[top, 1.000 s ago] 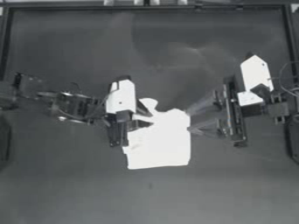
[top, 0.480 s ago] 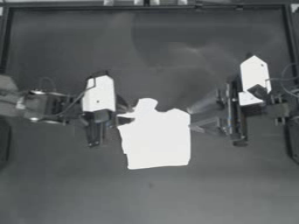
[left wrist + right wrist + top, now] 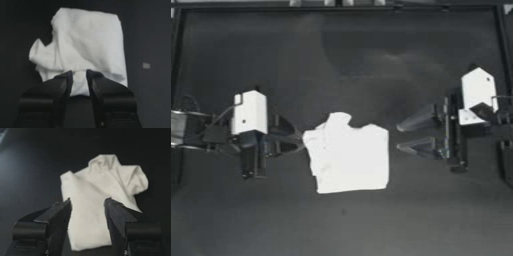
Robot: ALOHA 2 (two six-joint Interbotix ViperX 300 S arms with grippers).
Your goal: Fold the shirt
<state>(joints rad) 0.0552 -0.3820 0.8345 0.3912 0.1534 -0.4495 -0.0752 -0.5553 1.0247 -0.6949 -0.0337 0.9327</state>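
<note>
The white shirt (image 3: 350, 159) lies in the middle of the table, folded into a compact upright rectangle with a bunched lump at its far edge. My left gripper (image 3: 301, 140) sits just left of it, apart from the cloth. In the left wrist view that gripper (image 3: 79, 75) has only a narrow gap between its jaws, with nothing in it, and the shirt (image 3: 90, 42) lies just past the tips. My right gripper (image 3: 401, 134) hovers to the shirt's right, open and holding nothing. In the right wrist view the shirt (image 3: 97, 203) shows between and beyond its spread jaws (image 3: 87, 201).
The dark table (image 3: 338, 65) is bounded by a raised frame along the far edge (image 3: 338, 7). A small pale speck (image 3: 146, 65) lies on the table beside the shirt.
My left gripper has pulled back leftward off the shirt's left edge. The right gripper has drawn back a little to the right. The shirt lies still in its folded shape.
</note>
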